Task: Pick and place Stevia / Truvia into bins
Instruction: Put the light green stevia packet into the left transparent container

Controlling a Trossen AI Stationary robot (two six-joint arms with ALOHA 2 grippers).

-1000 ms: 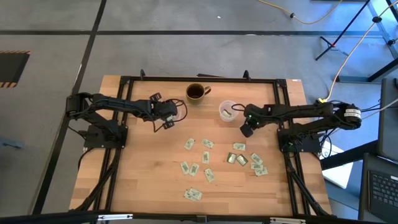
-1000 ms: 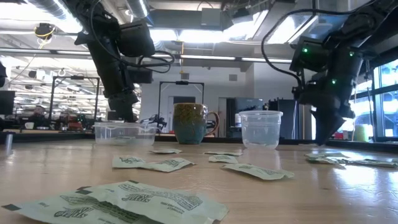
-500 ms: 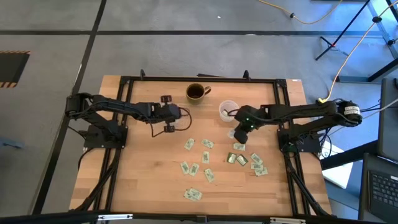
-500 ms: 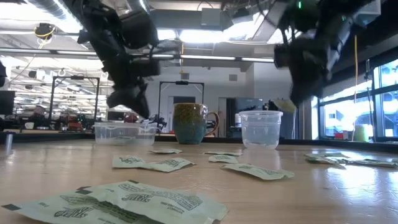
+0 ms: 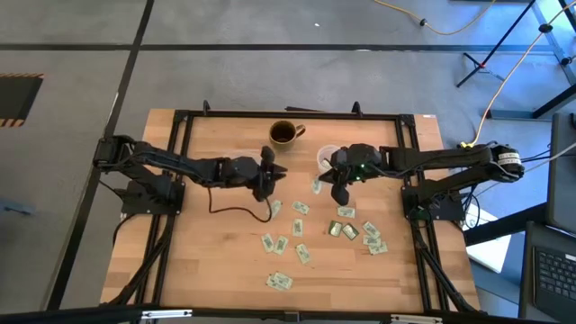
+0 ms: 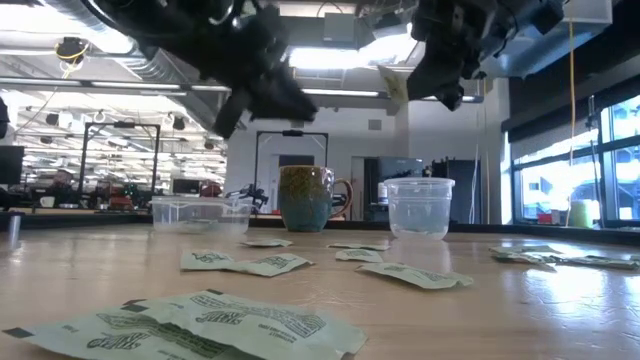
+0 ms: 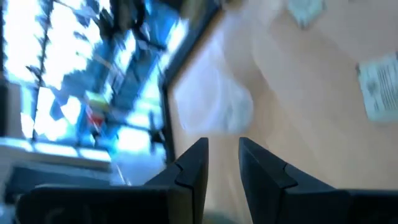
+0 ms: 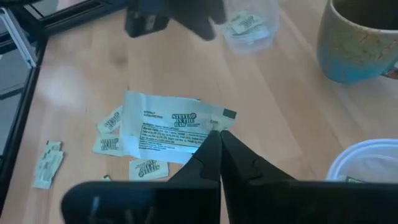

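High view shows the wooden tabletop framed by black rails, with both dark arms reaching in toward the mug at its far edge. That mug, a glazed blue-green one with a handle, serves as landmark; in the low view it stands between the two clear bins. The shallow rounded tub sits to the mug's left there, and the left arm covers it from above in the high view. One pale sachet can be made out in it in the right wrist view. The small round cup stands just right of the mug, and the right arm partly overlaps it; a pale sachet can be made out inside.

The left gripper hangs in the air just in front of the mug; its fingers stand a little apart with nothing between them. The right gripper hovers near the cup, clenched on the corner of a white-and-green Stevia sachet, which hangs above the tabletop.

The other loose sachets lie scattered flat on the wood, nearer the front edge than the mug, with a small cluster below the right arm. None of them touches either bin.
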